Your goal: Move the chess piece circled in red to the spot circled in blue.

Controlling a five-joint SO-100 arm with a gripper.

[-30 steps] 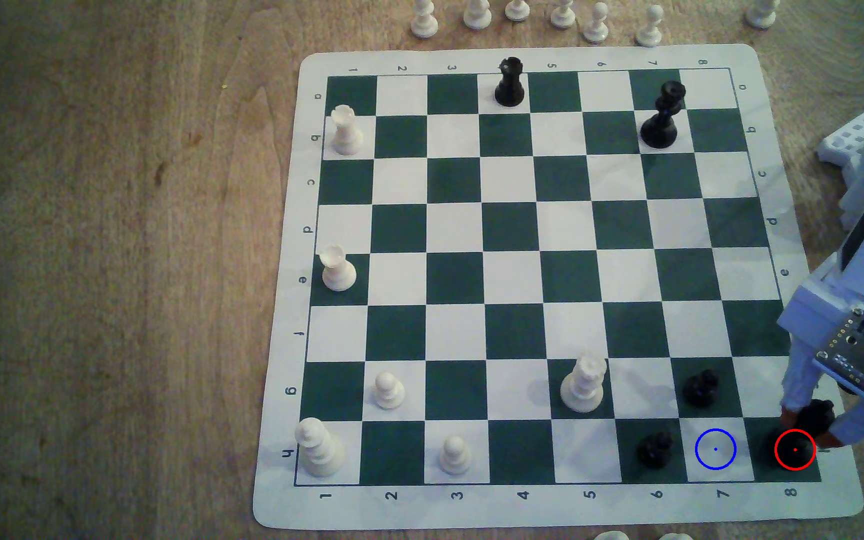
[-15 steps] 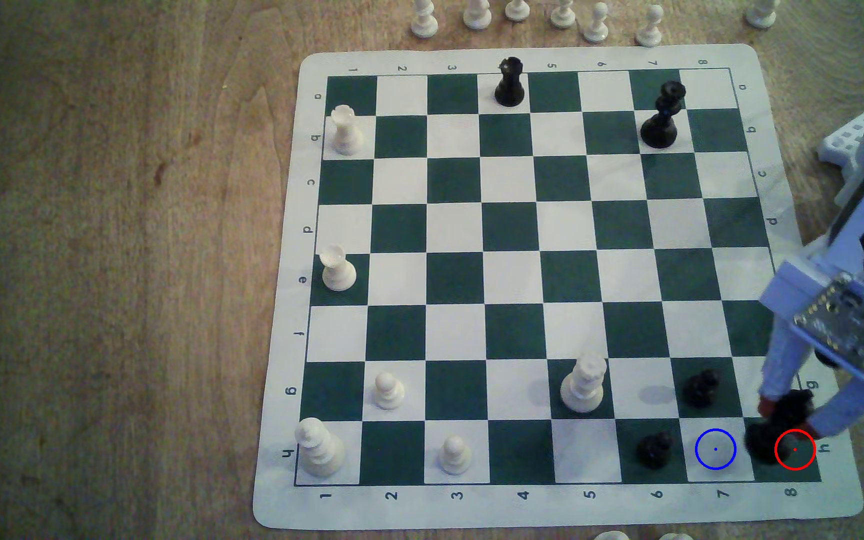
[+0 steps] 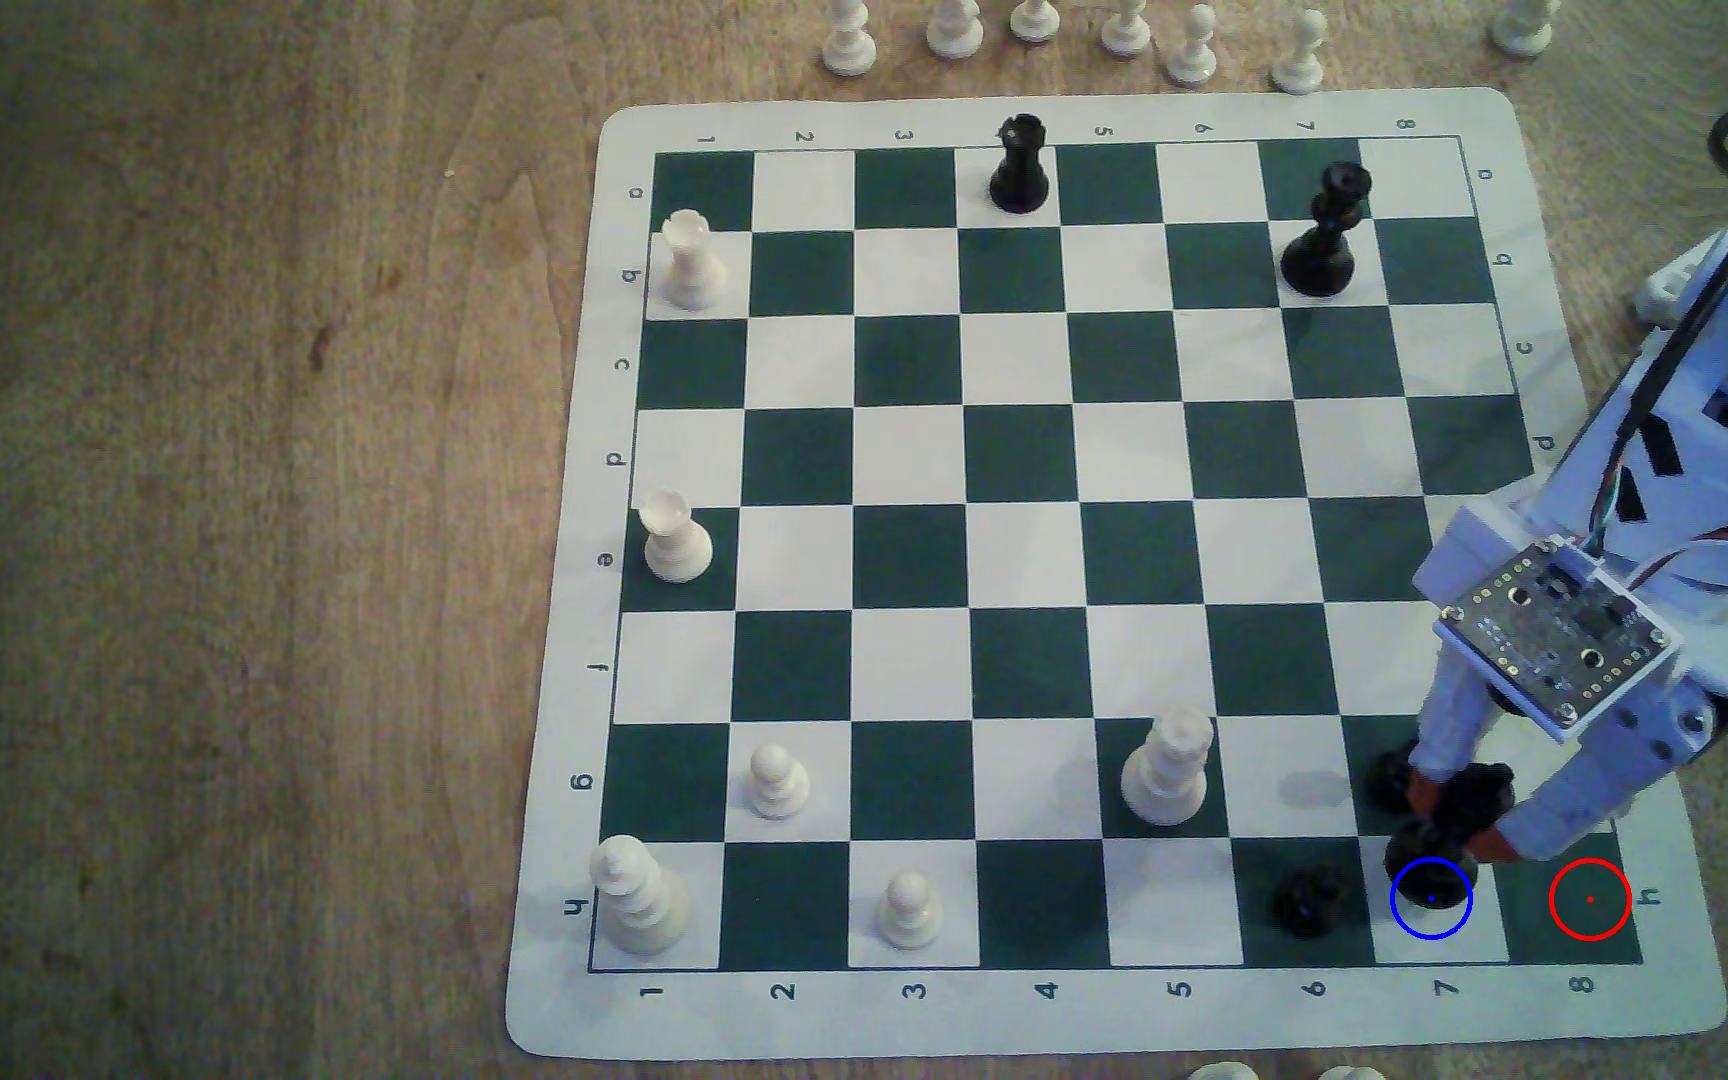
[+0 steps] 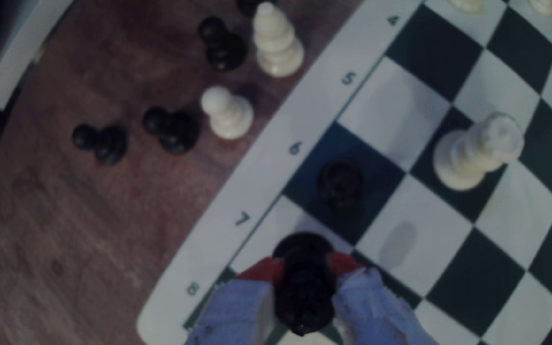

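Gripper (image 3: pixel 1457 820) clamped on black chess piece (image 3: pixel 1452 831); piece tilted, top leaning towards the arm, base over blue-ringed white square (image 3: pixel 1462 929). Black pawn (image 3: pixel 1309 901) stands just beside

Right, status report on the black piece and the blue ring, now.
Gripper shut on the black piece, red-tipped jaws either side of its body. Base inside the blue ring, piece leaning. Black pawn one square over, apart.

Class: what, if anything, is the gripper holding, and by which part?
The gripper holds the tall black chess piece, its red-tipped fingers pinching the slim body above the base.
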